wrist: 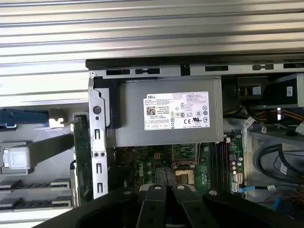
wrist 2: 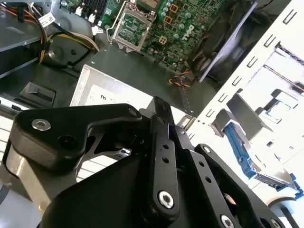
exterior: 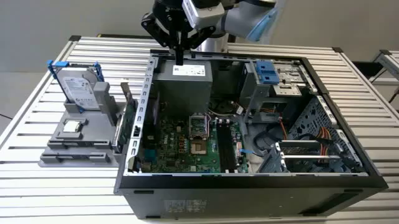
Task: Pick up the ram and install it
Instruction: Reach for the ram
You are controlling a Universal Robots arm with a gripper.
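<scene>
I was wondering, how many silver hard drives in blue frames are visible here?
1. The silver hard drive in a blue frame stands upright in the grey plastic holder at the exterior view's left, outside the black computer case. Others may sit hidden inside.

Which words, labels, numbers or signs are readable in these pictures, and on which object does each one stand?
White label on the grey power supply: a maker's logo, approval marks and fine print, too small to quote.
Hard drive label, exterior view: print too small to read.
Case front label, exterior view: print too small to read.
</scene>
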